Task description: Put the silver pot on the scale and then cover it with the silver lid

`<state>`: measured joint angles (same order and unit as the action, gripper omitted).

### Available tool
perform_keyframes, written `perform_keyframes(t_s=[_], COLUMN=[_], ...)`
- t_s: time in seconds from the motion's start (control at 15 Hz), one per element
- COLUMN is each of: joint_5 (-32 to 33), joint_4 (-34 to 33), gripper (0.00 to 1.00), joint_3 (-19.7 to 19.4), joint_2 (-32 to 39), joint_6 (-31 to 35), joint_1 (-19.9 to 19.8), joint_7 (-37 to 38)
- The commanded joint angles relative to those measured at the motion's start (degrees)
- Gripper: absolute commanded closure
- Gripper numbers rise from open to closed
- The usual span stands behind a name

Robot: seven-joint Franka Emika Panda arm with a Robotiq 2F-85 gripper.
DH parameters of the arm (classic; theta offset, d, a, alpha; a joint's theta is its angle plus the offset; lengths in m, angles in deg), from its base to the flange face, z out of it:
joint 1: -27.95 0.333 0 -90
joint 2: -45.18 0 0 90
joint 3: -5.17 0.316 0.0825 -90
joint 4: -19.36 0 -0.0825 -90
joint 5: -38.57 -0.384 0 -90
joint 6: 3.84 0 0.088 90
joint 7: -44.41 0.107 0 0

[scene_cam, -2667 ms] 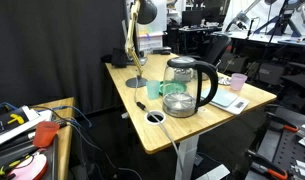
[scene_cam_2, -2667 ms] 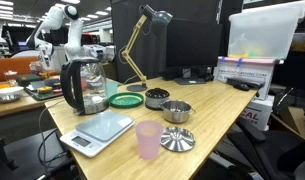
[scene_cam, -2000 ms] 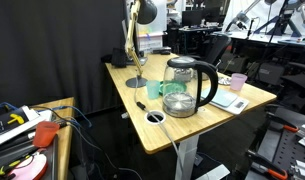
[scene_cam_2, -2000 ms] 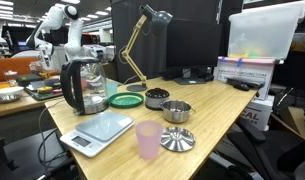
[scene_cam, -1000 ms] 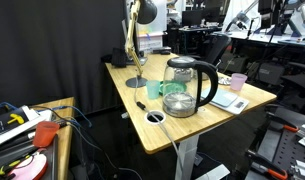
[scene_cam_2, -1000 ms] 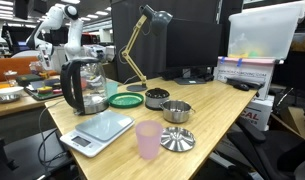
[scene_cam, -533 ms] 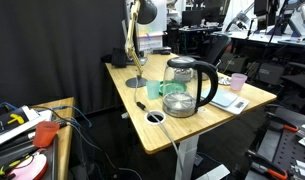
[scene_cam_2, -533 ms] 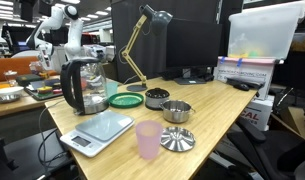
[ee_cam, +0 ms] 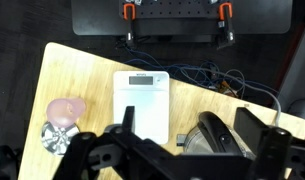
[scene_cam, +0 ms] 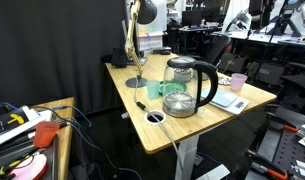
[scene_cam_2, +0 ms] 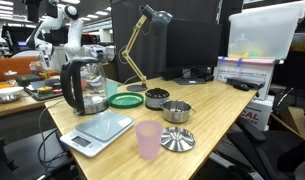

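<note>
Gripper [ee_cam: 185,118]: is hovering high above the worktop [ee_cam: 87,75] with its jaws standing wide apart and gripping nothing. In the wrist view its dark fingers [ee_cam: 127,122] are framing the lower edge of the scale [ee_cam: 142,105].

Silver pot [scene_cam_2: 177,111]: is sitting upright on the worktop, just beside a darker metal bowl [scene_cam_2: 157,98].

Silver lid [scene_cam_2: 177,140]: is lying flat near the pot, on the side facing that camera.

Scale: is lying flat with nothing on it, near the worktop's corner. The pink cup [scene_cam_2: 149,138] is standing just beside it, and the glass kettle [scene_cam_2: 82,85] is standing at its other side.

Governing relation: the pot is not showing in the wrist view. Only the lid and cup are appearing there, at the left edge. The pot is therefore probably lying beyond the lid, under the gripper's own body, towards the lower left of that view. The coming move would be calling for sideways travel past the lid, then a descent. Being round, the pot is offering no long axis, so a rim grasp looks likely.

Arm pose: the wrist is pointing straight down at the worktop. The links are barely entering either exterior view, so their bend cannot be told.
</note>
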<state>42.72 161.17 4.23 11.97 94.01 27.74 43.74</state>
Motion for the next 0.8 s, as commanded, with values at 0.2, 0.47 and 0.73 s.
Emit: perform_keyframes(t_s=[0.2,0.47,0.73], joint_5=[-0.48,-0.12,-0.12], joint_4=[-3.09,-2.19,-2.15], gripper=[0.0,0.0,0.0], joint_3=[0.3,0.28,0.31], joint_2=[9.02,10.91,9.99], joint_6=[12.36,15.45,15.24], joint_1=[-0.44,-0.39,-0.38], joint_7=[1.77,1.93,1.92])
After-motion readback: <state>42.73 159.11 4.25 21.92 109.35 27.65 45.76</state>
